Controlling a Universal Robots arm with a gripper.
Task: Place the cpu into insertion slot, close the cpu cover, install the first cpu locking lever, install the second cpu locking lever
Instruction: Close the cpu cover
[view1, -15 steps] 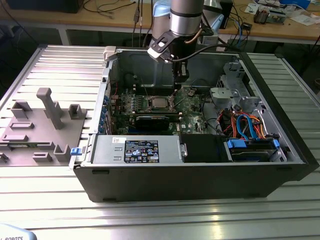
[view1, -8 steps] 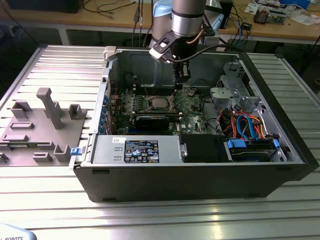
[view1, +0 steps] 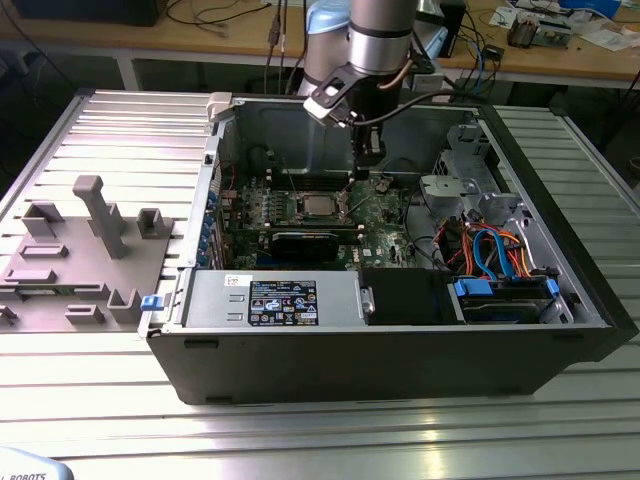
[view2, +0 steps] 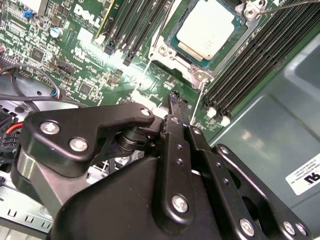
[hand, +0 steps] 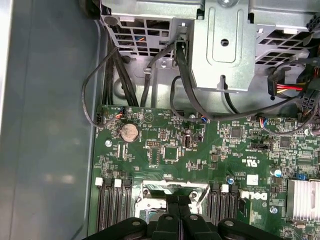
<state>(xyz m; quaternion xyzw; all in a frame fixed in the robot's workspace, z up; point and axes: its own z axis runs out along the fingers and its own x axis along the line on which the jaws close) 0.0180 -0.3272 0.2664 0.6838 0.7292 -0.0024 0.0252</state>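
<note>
cpu (view2: 206, 27) in insertion slot (view2: 167, 47), between memory slots (view2: 260, 55)

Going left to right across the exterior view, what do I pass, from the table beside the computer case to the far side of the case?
grey parts holder on the table → cpu in its socket on the green board → gripper reaching down into the case → blue cables
</note>
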